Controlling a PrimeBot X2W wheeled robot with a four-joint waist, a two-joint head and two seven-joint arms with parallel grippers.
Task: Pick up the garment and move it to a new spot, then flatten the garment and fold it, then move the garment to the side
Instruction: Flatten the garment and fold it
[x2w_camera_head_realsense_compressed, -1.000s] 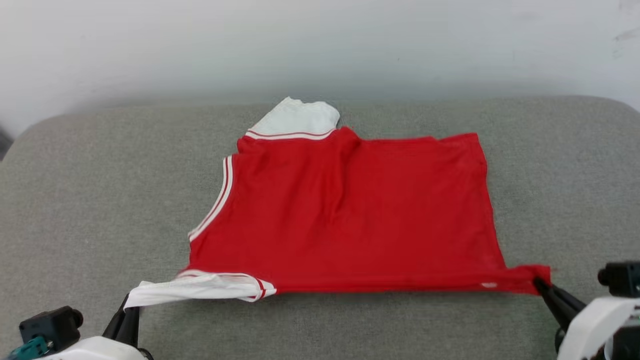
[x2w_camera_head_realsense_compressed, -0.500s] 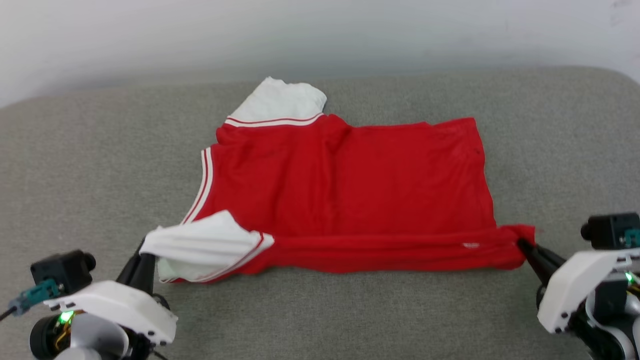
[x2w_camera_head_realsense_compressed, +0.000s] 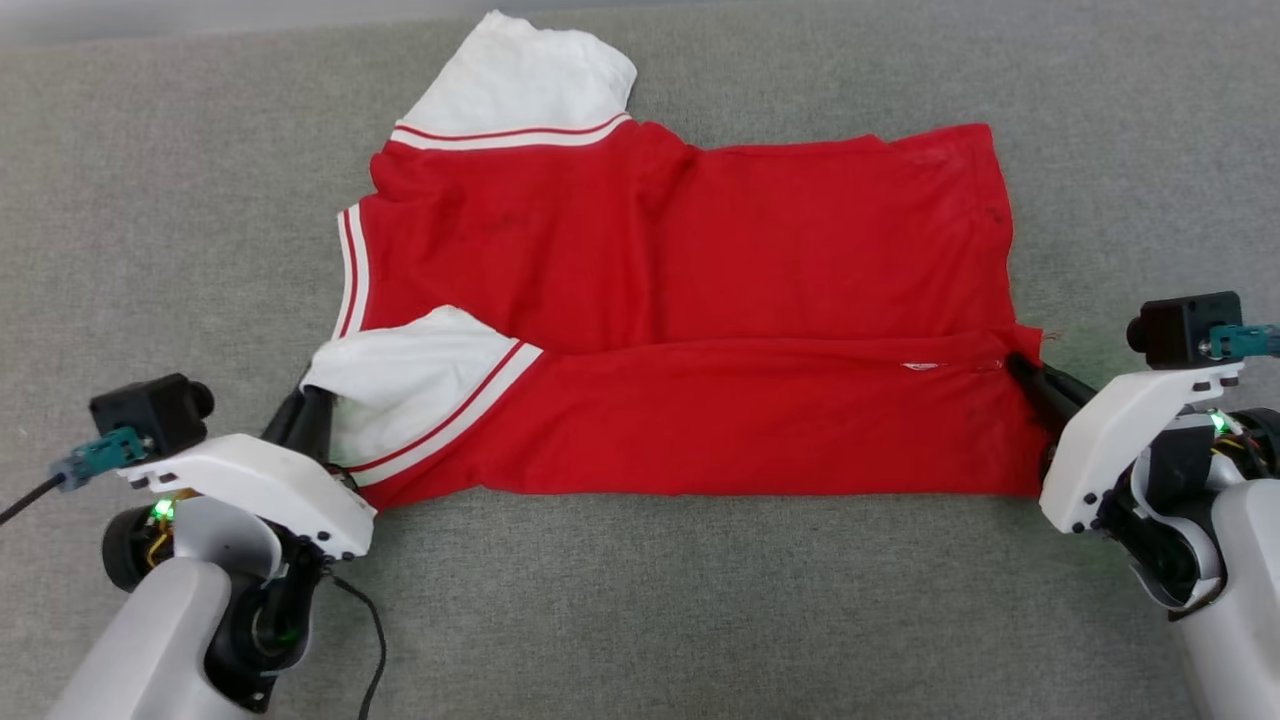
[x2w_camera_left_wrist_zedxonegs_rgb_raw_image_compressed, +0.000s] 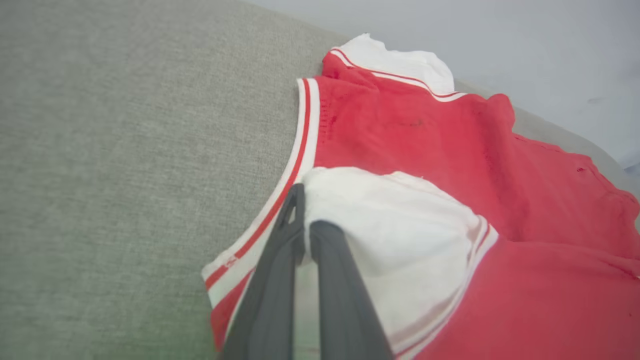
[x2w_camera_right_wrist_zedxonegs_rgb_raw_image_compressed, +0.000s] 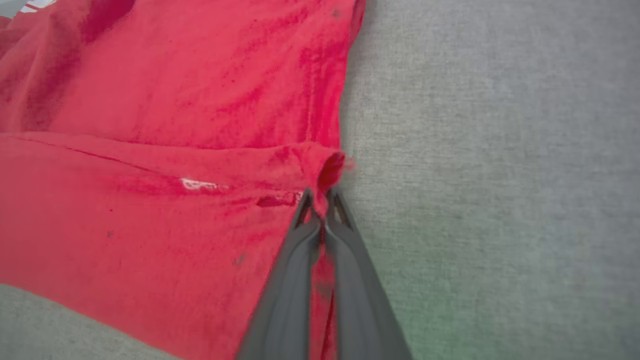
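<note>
The garment (x2w_camera_head_realsense_compressed: 700, 270), a red T-shirt with white sleeves and striped trim, lies plain face up on the grey cushion (x2w_camera_head_realsense_compressed: 150, 200). Its near edge is folded up and over the body, making a band (x2w_camera_head_realsense_compressed: 720, 420) across the front. My left gripper (x2w_camera_head_realsense_compressed: 312, 392) is shut on the near white sleeve (x2w_camera_head_realsense_compressed: 410, 375), which lies over the red cloth. From the left wrist the fingers (x2w_camera_left_wrist_zedxonegs_rgb_raw_image_compressed: 305, 235) pinch that sleeve (x2w_camera_left_wrist_zedxonegs_rgb_raw_image_compressed: 400, 230). My right gripper (x2w_camera_head_realsense_compressed: 1018, 365) is shut on the hem corner at the right; its fingers (x2w_camera_right_wrist_zedxonegs_rgb_raw_image_compressed: 322, 200) clamp a bunched red tip (x2w_camera_right_wrist_zedxonegs_rgb_raw_image_compressed: 331, 167).
The second white sleeve (x2w_camera_head_realsense_compressed: 520, 75) sticks out at the far left of the garment. Bare grey cushion surrounds the shirt on the left, right and near side (x2w_camera_head_realsense_compressed: 700, 600). A pale wall (x2w_camera_left_wrist_zedxonegs_rgb_raw_image_compressed: 500, 35) rises behind the cushion.
Both grippers have carried the near edge forward over the shirt, so the sleeve and hem now lie folded on the body. The head camera has tilted down, hiding the wall.
</note>
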